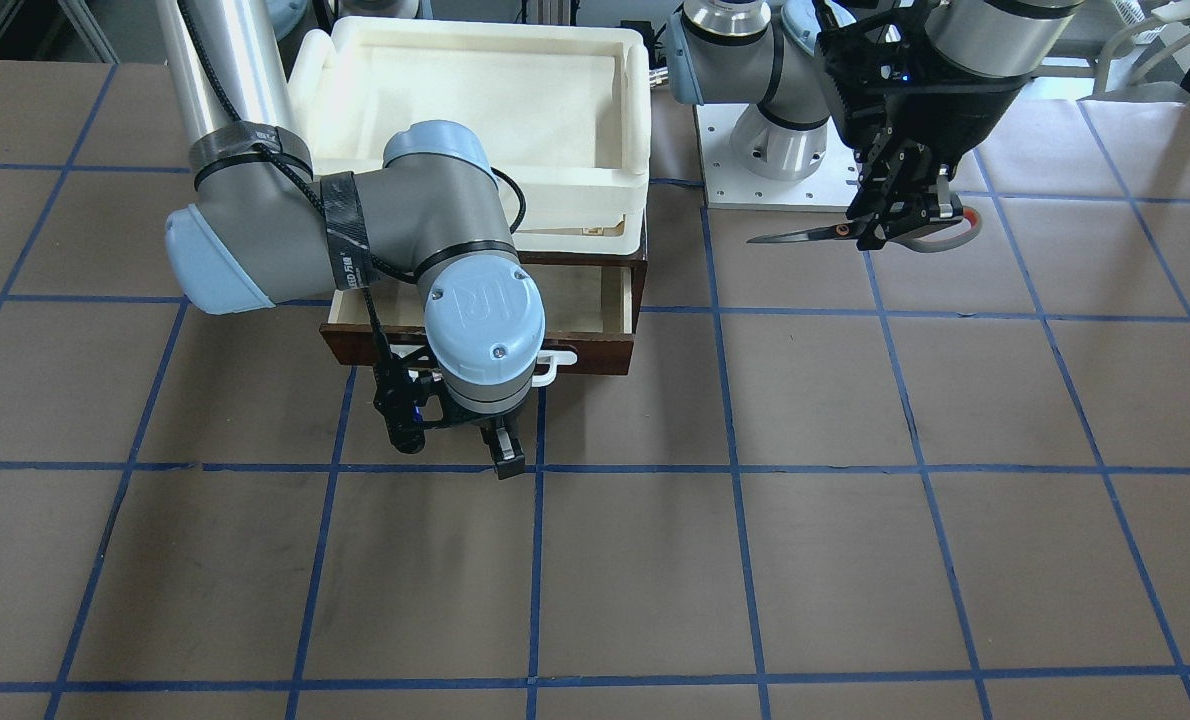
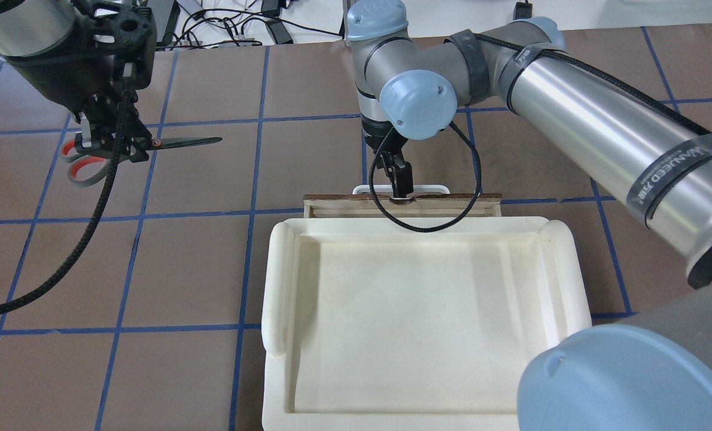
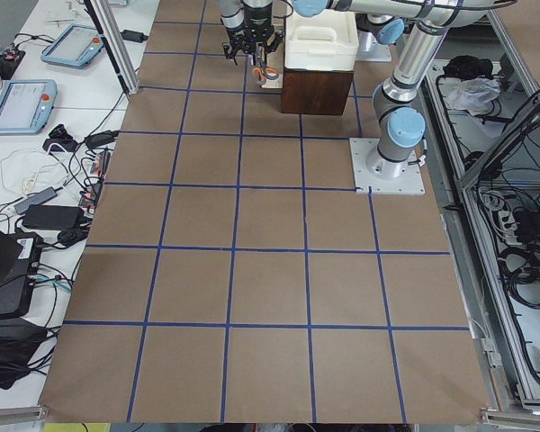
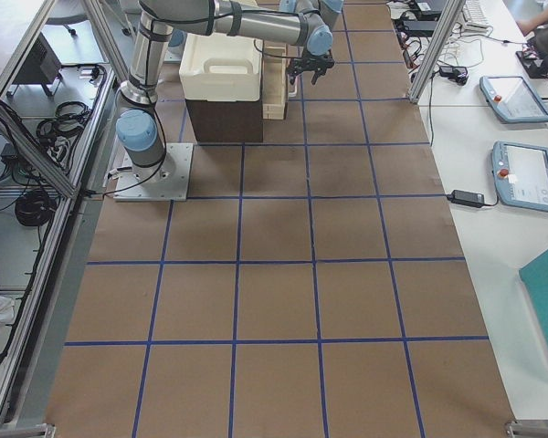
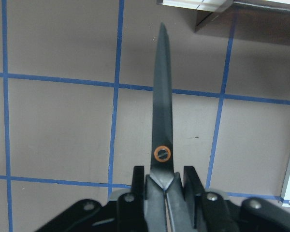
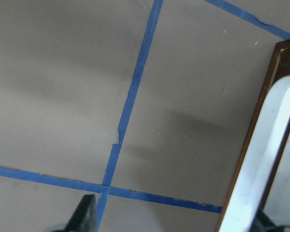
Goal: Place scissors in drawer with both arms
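My left gripper point(image 2: 113, 143) is shut on the scissors point(image 2: 182, 142) near the pivot and holds them level above the table, to the left of the drawer. The blades point toward the drawer. The left wrist view shows the dark blades point(image 5: 162, 121) sticking out from the closed fingers point(image 5: 137, 181). In the front view the scissors point(image 1: 805, 236) hang from the left gripper point(image 1: 900, 215). The dark brown drawer point(image 1: 595, 352) is pulled partly out, showing its pale interior point(image 1: 580, 300). My right gripper point(image 2: 399, 185) is open at the white bar handle point(image 6: 261, 159), which lies by one finger.
A cream-white foam tray point(image 2: 275, 287) sits on top of the brown cabinet above the drawer. The left arm's white base plate point(image 1: 755, 185) lies right of the cabinet in the front view. Brown table with blue tape lines point(image 1: 735, 470) stretches in front of the drawer.
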